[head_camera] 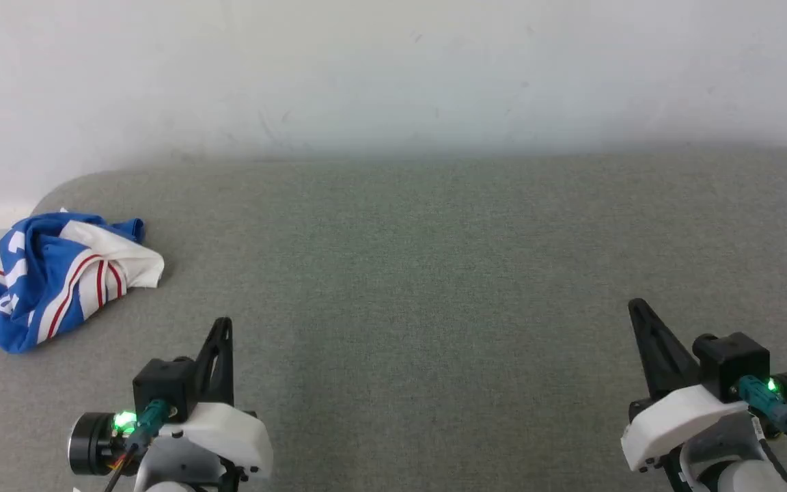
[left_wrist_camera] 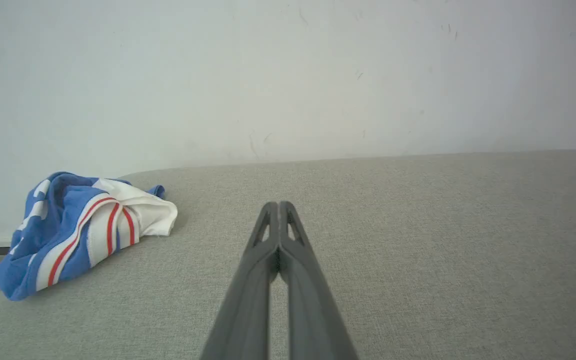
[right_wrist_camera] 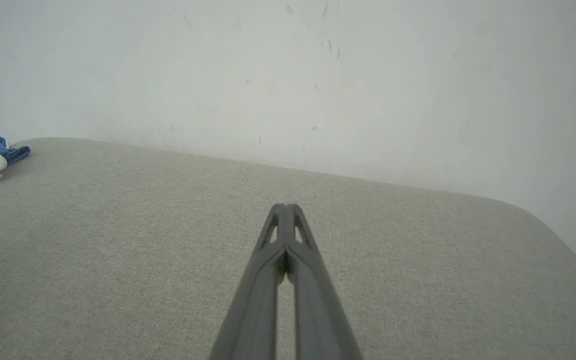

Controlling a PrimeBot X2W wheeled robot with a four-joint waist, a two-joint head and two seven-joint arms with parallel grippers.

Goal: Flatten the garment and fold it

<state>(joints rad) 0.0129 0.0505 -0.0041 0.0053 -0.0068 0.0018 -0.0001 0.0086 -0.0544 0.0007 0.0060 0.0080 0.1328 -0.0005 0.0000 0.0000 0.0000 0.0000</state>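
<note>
No text, number or brand can be read from where I stand. The garment (head_camera: 52,280), crumpled on the grey padded surface (head_camera: 434,273) to my left, carries scraps of white lettering on blue, creased into the folds; I cannot make out any single character

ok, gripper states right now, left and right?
Left gripper: closed, holding nothing; the crumpled blue-and-white jersey T-shirt lies apart from it.
Right gripper: closed, holding nothing.
</note>
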